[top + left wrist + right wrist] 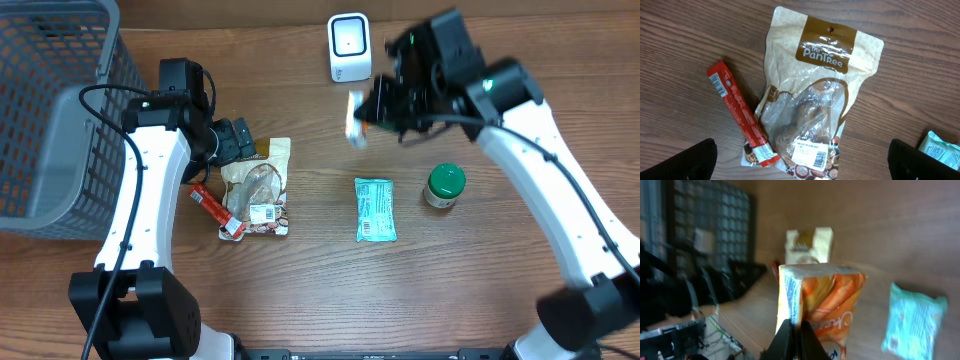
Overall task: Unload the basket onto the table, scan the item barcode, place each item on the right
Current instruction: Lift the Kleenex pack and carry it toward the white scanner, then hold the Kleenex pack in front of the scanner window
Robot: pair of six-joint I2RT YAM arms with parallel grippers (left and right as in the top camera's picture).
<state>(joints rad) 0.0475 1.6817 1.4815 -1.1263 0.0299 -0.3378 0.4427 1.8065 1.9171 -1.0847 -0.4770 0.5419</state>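
Across the table (300,290): you have bare brown wood with goods laid out mid-way and the scanner at the far edge.
Basket (50,50): grey mesh, far left, well apart from the work.
Pouch (815,100): tan bag with a clear window, lying flat left of centre, under your left arm.
Scanner (349,45): small white unit, upright, far centre, its face turned up.
Teal packet (375,208): flat at centre, untouched.
Orange packet (822,300): your task item. It is off the table, in the air just near of the scanner and close to its face.
Jar (444,185): green lid, upright, right of the teal packet.
Red stick (740,117): touching the pouch's left edge, slanted.
Right gripper (792,330): pressed together, pinching the orange packet by its thin lower edge.
Left gripper (801,150): spread wide over the pouch, holding nothing.
Handling: judge the orange packet light and soft. Its film looks slick and creased, so it may flop or twist from an edge hold.
Grip: keep to the flat seam, clear of the print. Squeezing the body could crush the contents.
Barcode: striped marks show on the packet's left panel, but the view is too blurred to be sure.
Next: you likely need to turn that panel square to the scanner.
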